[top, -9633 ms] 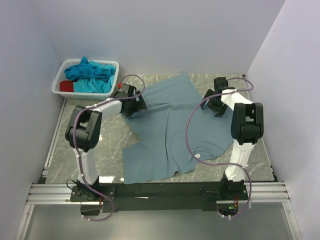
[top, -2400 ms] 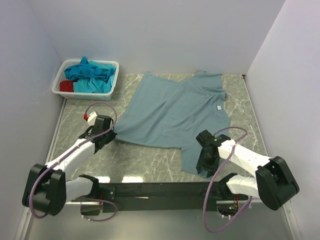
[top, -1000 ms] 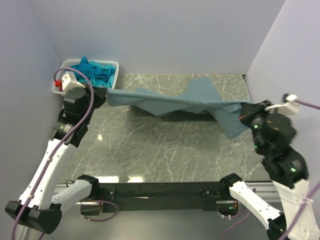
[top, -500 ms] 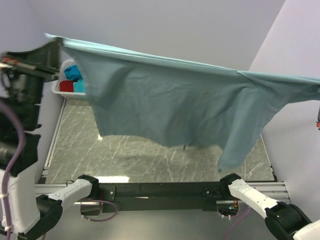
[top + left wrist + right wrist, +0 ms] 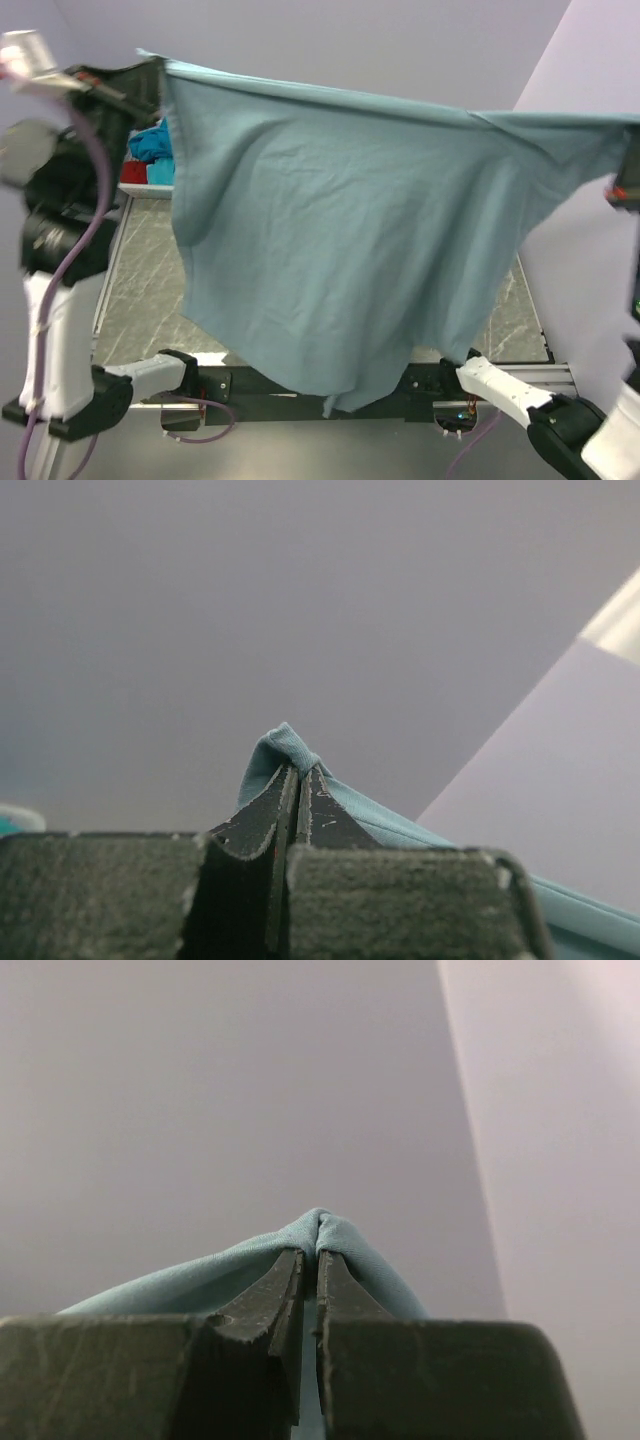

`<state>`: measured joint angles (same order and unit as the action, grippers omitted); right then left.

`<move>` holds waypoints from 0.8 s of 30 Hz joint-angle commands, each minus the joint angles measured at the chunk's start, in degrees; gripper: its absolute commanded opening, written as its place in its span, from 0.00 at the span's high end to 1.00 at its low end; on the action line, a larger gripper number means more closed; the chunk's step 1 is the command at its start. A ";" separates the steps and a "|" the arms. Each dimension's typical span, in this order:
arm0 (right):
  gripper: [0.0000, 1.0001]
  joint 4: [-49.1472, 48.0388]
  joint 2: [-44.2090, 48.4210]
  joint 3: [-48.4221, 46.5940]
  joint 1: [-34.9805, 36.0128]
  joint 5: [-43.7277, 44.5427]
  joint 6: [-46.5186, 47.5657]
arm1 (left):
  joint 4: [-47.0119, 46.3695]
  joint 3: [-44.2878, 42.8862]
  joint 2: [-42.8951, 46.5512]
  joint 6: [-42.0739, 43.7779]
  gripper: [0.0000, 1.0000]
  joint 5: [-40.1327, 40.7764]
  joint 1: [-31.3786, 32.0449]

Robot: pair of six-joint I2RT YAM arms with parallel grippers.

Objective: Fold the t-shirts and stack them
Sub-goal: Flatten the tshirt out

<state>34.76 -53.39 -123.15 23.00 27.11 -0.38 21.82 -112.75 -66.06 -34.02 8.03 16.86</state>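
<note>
**Grey-blue t-shirt, held aloft by two grippers**

Item: grey-blue t-shirt (image 5: 340, 230), stretched wide in the air above the counter (image 5: 140, 290). It hangs as a broad sheet from a taut upper edge, and its lower part drapes loose.

Left gripper (image 5: 290, 780): raised high at the left, jaws pinched tight on a bunched corner of the cloth.

Right gripper (image 5: 311, 1260): raised high at the right, jaws closed on the opposite corner.

Far left of counter: white basket (image 5: 140, 190) containing a turquoise t-shirt (image 5: 150, 145) and a red t-shirt (image 5: 132, 172).
</note>
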 commanded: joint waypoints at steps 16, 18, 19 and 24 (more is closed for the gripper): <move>1.00 -11.65 -46.75 11.46 -20.71 -13.22 -10.95 | -14.61 -2.19 -54.14 -6.05 1.00 7.00 -3.59; 1.00 -10.33 -52.58 5.58 -21.07 -14.02 -11.39 | -16.45 -5.79 -60.74 -6.50 1.00 5.51 -4.20; 1.00 -10.33 -57.92 3.82 -21.24 -14.37 -11.39 | -18.81 -6.60 -62.50 -6.50 1.00 4.72 -4.38; 1.00 -13.40 -68.24 -2.27 -21.42 -18.05 -10.60 | -25.25 -11.96 -71.74 -4.66 1.00 -1.70 -5.09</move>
<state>26.17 -120.81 -120.66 2.24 12.12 -10.22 6.72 -117.60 -137.93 -39.66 10.37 12.29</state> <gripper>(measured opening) 0.067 0.021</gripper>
